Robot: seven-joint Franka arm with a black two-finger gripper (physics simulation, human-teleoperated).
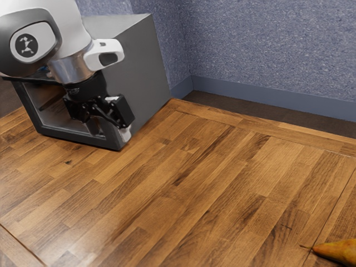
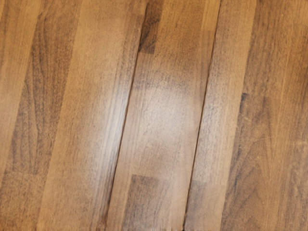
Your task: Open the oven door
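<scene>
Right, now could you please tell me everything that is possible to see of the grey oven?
The oven is a boxy, grey appliance with a plain, metal-looking side and a dark-framed front with a glass-like pane. It sits upright on the wooden table, near the blue-grey wall, at the exterior view's left. My arm hides part of its top and front. My gripper is by the front's lower corner; I can't tell whether they touch, or whether the door is fully shut.

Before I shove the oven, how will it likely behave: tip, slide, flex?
Tipping looks unlikely: the oven is boxy, flat on a broad base. The shiny wooden table might let it slide under a firm push. Its flat grey sides look stiff, so probably little flex.
</scene>
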